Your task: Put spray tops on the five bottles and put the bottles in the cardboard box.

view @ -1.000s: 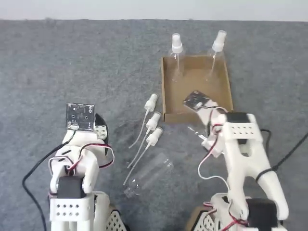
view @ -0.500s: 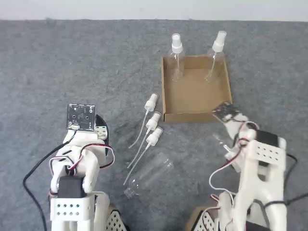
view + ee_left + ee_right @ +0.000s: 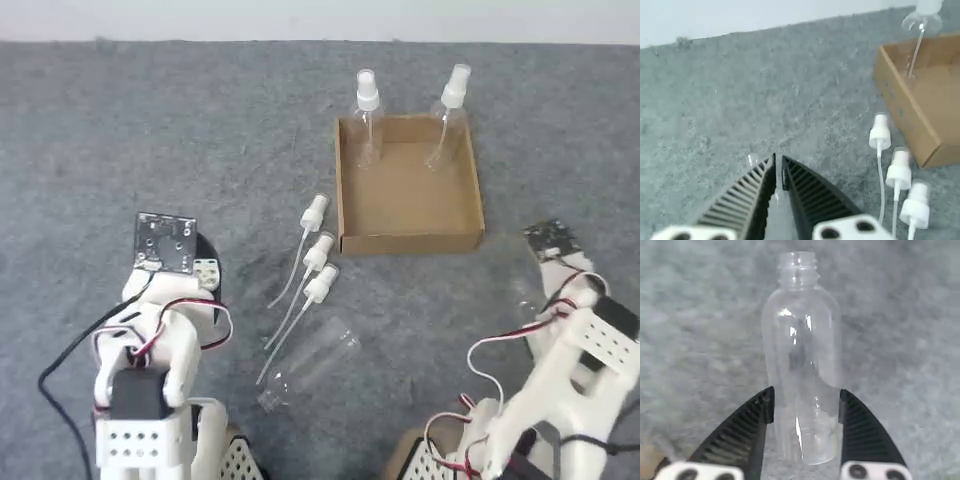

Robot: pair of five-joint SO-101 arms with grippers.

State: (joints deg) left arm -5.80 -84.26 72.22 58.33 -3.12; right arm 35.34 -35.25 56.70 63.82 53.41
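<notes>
One uncapped bottle sits clamped in the right tool; the left tool is closed.

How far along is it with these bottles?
Done: a capped bottle and a second capped bottle stand at the far end of the cardboard box, seemingly inside. In hand: the right gripper grips a topless bottle near the box. Left: three spray tops lie loose on the table, a lying bottle beside them has no top, and the left gripper is shut, empty.
</notes>
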